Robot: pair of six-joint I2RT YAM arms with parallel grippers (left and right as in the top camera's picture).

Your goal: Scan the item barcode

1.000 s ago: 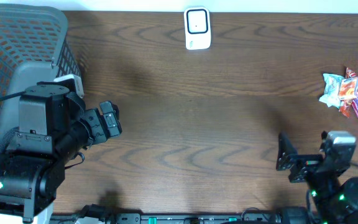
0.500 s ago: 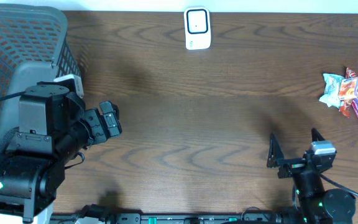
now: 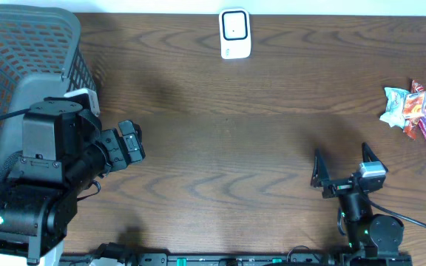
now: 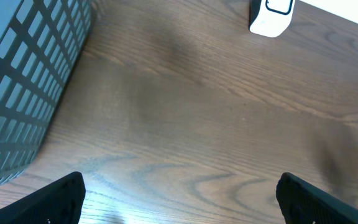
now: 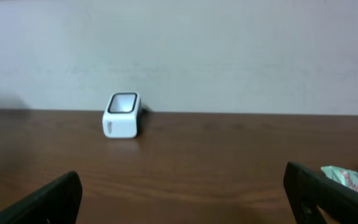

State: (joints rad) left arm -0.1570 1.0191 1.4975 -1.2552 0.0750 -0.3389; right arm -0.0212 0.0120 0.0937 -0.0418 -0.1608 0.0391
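Right gripper (image 3: 341, 161) is held well above the table on the right side, jaws spread as wide as they go, nothing between them. Left gripper (image 3: 130, 142) is the same: wide open, empty, just beside the basket (image 3: 21, 44).

Packets (image 3: 414, 111) lie in a small heap at the right edge of the table (image 3: 220, 148), further out than the right gripper and well apart from it. Your right arm is the obvious one for the reach.

They look like foil snack wrappers, so expect them to be light, soft, crinkly and probably slick. Pinch one across its middle or by the crimped end seam. Close gently, since the contents may crush. The pale green one at the heap's left edge looks easiest to single out. Can't tell which face carries the barcode.

Scanner (image 3: 235, 34) stands at the far edge, centre, window tilted up toward the arms.
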